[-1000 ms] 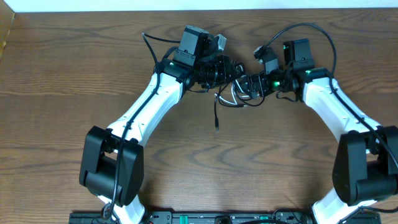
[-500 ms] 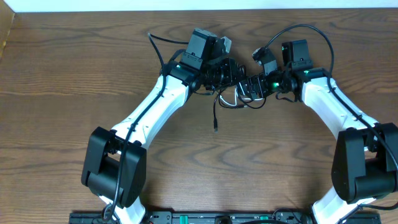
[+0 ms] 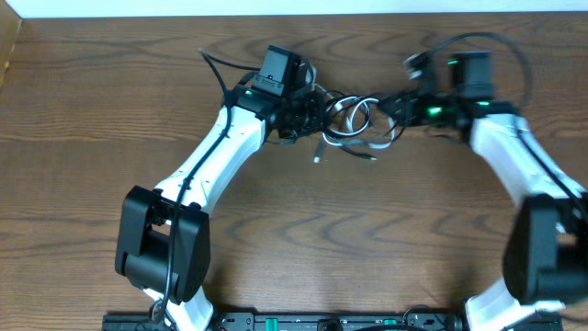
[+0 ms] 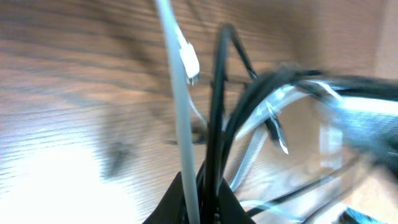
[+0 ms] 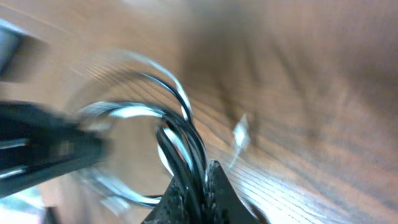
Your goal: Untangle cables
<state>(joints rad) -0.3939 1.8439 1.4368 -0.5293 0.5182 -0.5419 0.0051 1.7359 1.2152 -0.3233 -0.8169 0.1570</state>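
Black and white cables, tangled, span between left jaws and right jaws, each clamping them.

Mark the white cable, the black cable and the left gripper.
white cable [image 4: 178, 118]: left wrist view, on its straight run above the fingers.
black cable [image 4: 216, 118]: left wrist view, on the strand beside the white one.
left gripper [image 3: 312, 114]: overhead view, between its fingertips.
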